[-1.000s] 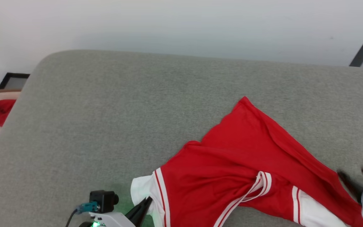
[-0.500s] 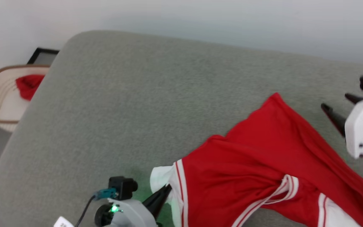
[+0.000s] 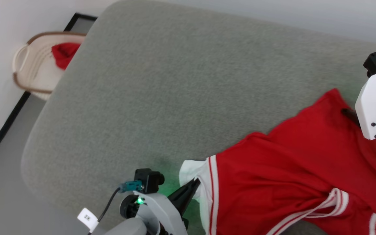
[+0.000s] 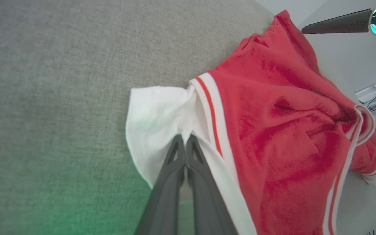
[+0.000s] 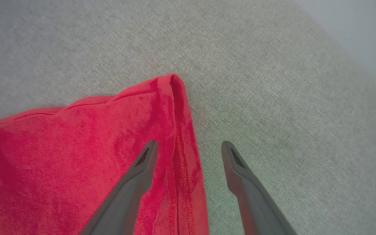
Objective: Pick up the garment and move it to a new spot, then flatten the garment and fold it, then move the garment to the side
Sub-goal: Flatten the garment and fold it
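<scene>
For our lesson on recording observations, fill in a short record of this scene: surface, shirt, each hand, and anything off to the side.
Surface: grey woven-fabric cushion
Garment: bright red fabric shirt with white sleeves, crumpled, unfolded
Left hand: shut, pinching a white sleeve
Right hand: open, straddling the red hem
Aside: beige basket holding small red cloth

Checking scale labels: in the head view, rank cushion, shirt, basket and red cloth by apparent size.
cushion
shirt, cut off by the frame
basket, farther away, so true size unsure
red cloth
</scene>
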### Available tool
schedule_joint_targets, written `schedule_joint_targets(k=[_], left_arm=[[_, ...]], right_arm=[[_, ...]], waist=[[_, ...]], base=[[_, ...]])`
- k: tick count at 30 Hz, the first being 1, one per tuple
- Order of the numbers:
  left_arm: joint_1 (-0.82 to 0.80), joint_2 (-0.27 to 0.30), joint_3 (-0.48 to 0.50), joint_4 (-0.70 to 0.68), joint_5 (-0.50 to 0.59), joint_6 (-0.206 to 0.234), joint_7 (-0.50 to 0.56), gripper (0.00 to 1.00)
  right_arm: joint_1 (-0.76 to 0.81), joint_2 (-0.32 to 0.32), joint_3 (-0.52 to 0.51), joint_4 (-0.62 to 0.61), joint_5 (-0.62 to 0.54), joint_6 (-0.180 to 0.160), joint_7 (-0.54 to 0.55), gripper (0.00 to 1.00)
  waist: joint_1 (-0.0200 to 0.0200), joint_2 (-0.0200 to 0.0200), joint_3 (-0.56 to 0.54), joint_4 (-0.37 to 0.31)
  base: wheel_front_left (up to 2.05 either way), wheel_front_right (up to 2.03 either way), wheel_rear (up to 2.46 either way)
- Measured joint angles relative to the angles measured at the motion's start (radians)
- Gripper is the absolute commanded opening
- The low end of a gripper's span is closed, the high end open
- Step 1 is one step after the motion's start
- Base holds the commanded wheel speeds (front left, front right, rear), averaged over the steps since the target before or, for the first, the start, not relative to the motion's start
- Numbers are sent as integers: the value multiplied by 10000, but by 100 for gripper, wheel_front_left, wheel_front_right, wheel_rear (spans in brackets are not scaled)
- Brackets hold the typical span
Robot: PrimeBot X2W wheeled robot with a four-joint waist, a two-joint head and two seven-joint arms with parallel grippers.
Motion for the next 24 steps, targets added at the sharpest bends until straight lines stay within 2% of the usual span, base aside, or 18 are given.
schedule_joint_targets(k=[8,9,10,17,24], left_arm=[[-264,-387,-46,483,4,-240,-127,0],[-293,-414,-44,516,4,-265,-165,0],[-312,-435,-50,564,4,-280,-167,0],[-376,-514,-82,828,-15,-378,-244,0],[-421,-412,-121,1014,-201,-426,-94,0]], right_arm=[[-895,-77,1081,1233,802,0,719,100],[-1002,-75,1170,1367,890,2,911,44],[-1111,-77,1325,1409,1011,0,1143,0],[-1558,40,1703,1885,1432,2,1611,0],[-1735,479,1814,2514,1427,4,980,0]], waist=[[0,0,578,552],[0,0,632,599],[0,0,679,640],[0,0,754,679],[0,0,530,444]], base=[[0,0,0],[0,0,0],[0,0,0],[0,0,0],[0,0,0]])
